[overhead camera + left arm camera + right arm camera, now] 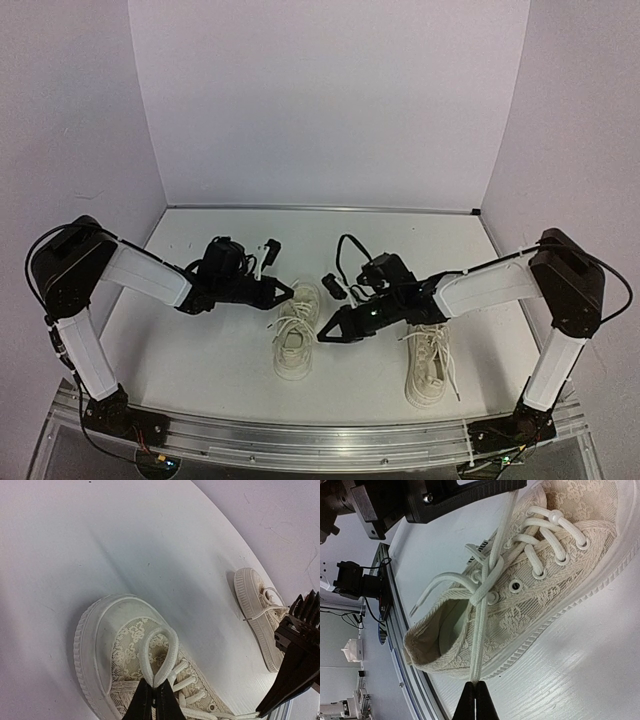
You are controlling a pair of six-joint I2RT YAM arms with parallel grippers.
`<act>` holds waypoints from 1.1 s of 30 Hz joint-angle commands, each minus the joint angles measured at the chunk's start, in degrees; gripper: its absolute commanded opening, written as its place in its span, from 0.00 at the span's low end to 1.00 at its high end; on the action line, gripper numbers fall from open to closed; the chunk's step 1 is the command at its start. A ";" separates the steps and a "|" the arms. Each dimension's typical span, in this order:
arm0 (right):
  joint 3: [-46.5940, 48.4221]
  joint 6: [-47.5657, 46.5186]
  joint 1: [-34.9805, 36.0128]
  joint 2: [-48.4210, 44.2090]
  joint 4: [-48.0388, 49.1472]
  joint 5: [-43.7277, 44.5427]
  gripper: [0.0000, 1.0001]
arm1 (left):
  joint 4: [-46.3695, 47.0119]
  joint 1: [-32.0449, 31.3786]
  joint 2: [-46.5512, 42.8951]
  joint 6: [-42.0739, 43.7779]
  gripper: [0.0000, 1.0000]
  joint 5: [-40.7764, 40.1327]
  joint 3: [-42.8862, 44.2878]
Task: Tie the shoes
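Shoes, two of them, lie on the white bench (pixel 200 350) in the overhead view: the middle shoe (pixel 297 340) between both arms, the other shoe (pixel 428 368) well apart to its right. The left fingers (pixel 286 292) sit at the middle shoe's toe end, the right fingers (pixel 324 335) beside it.

Left wrist: the left fingers (pixel 152 697), pressed together, pinch one lace loop (pixel 161 645) over the toe. The right arm's black body partly hides the other shoe (pixel 257 612).

Right wrist: the right fingers (pixel 475 700) pinch one taut lace strand (pixel 479 630) that comes from the crossed laces near the eyelets.
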 commanded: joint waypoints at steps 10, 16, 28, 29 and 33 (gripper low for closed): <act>-3.15 0.74 2.54 -2.56 -1.68 -1.62 0.00 | 0.22 2.79 1.99 1.80 0.00 -2.83 3.90; -3.55 0.74 2.75 -2.52 -1.66 -1.67 0.00 | 0.42 2.90 2.22 2.24 0.00 -1.63 4.24; -3.75 0.70 3.30 -2.12 -1.66 -1.78 0.00 | 0.18 2.97 2.29 2.90 0.00 -1.89 4.21; -3.91 0.74 3.34 -2.18 -1.64 -1.73 0.00 | 0.19 3.01 2.37 2.90 0.00 -1.93 4.30; -3.89 0.73 3.32 -2.03 -1.60 -1.67 0.00 | 0.03 3.18 2.84 2.79 0.00 -1.77 5.16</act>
